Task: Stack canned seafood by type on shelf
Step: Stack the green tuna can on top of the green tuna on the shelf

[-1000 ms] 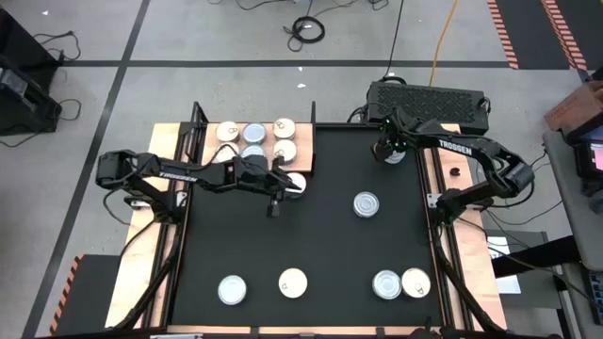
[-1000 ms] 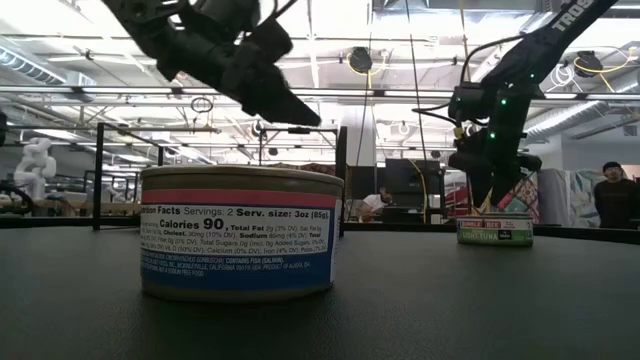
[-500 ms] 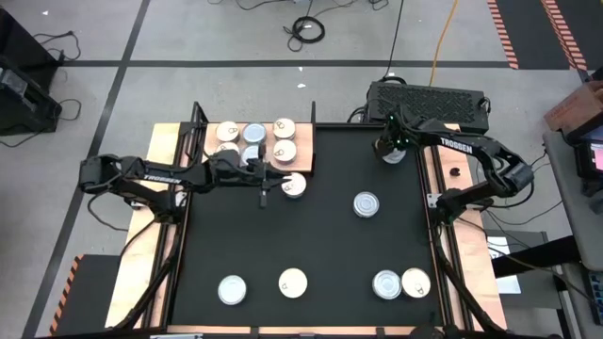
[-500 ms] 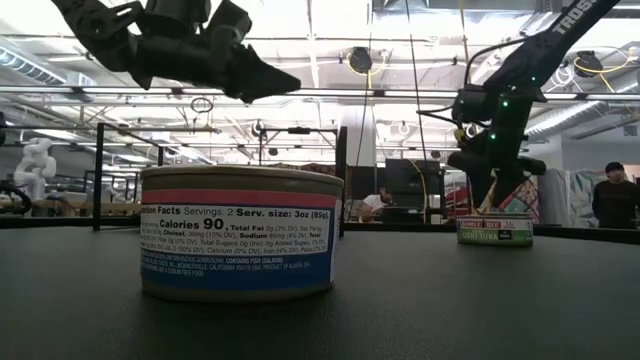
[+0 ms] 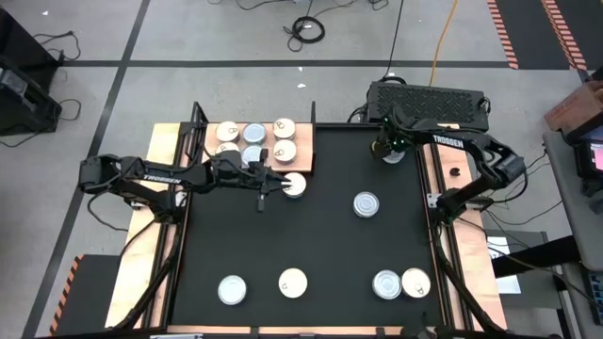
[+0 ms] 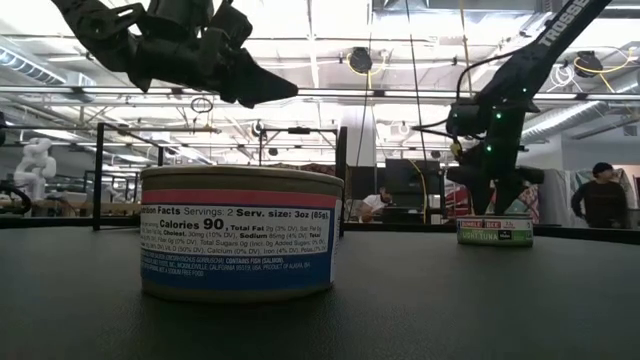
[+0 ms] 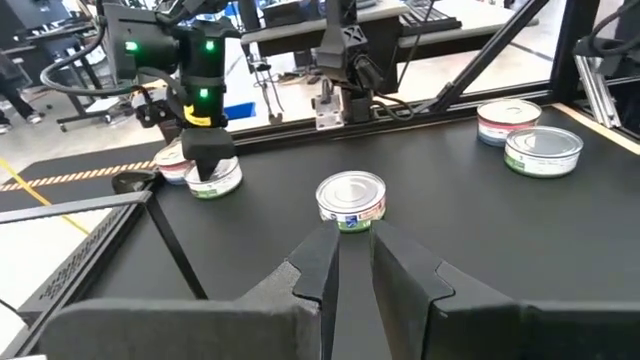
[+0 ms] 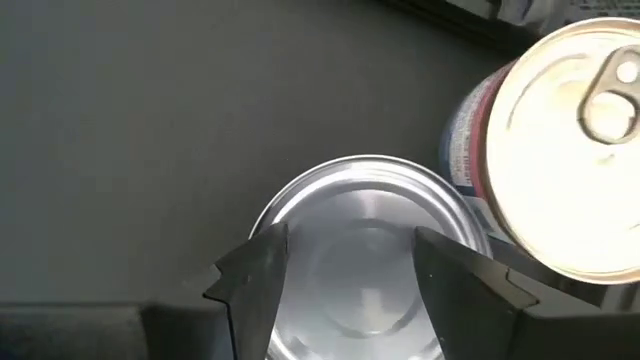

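Note:
Several canned seafood tins [image 5: 254, 134] stand on the light wood shelf [image 5: 304, 157] at the far left. A cream tin [image 5: 294, 185] sits on the black mat just off the shelf's corner. My left gripper [image 5: 267, 185] hovers slightly open and nearly level just left of that tin, touching nothing. My right gripper [image 8: 350, 270] is open and points down over a silver-topped tin [image 8: 365, 250] at the far right, a fingertip over each side of its top. A pull-tab tin [image 8: 570, 150] stands right beside that one.
More tins stand on the mat: one right of centre [image 5: 366, 203], two at near left [image 5: 233, 289] [image 5: 293, 282] and a pair at near right [image 5: 386, 283] [image 5: 415, 282]. Black rails [image 5: 193, 141] edge the mat. People stand in the room beyond [image 6: 598, 200].
My left gripper has drawn back from the cream tin toward the table's left edge and tipped up to nearly level; the tin stays in place. My right gripper has sunk toward the silver-topped tin at the far right.

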Controlling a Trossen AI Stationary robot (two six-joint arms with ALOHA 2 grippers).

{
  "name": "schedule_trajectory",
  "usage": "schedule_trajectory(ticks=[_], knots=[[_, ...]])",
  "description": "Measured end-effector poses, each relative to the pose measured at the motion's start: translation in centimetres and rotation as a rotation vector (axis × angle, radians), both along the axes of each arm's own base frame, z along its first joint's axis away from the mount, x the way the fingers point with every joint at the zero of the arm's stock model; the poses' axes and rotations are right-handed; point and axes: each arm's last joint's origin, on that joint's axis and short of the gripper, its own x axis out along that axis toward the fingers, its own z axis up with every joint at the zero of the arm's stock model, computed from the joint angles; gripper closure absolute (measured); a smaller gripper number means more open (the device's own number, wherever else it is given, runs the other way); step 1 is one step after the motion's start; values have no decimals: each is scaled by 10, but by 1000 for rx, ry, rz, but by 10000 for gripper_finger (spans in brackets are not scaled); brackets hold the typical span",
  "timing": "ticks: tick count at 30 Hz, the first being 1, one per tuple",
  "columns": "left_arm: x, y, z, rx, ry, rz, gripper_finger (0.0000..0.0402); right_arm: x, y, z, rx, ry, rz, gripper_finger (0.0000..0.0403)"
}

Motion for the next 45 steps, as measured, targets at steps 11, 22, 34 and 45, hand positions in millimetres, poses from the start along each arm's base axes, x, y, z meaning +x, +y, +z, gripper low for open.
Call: schedule_trajectory(ticks=[11,22,34,45], knots=[[0,0,0,1,-2,-1,338,26,26,5,71,-120,125,188],[0,0,0,1,-3,-1,338,65,70,6,129,-176,272,188],[0,0,1,2,-6,-1,338,104,125,9,163,-322,442,188],[1,-3,2,26,-26,-19,338,123,157,21,86,-398,593,188]])
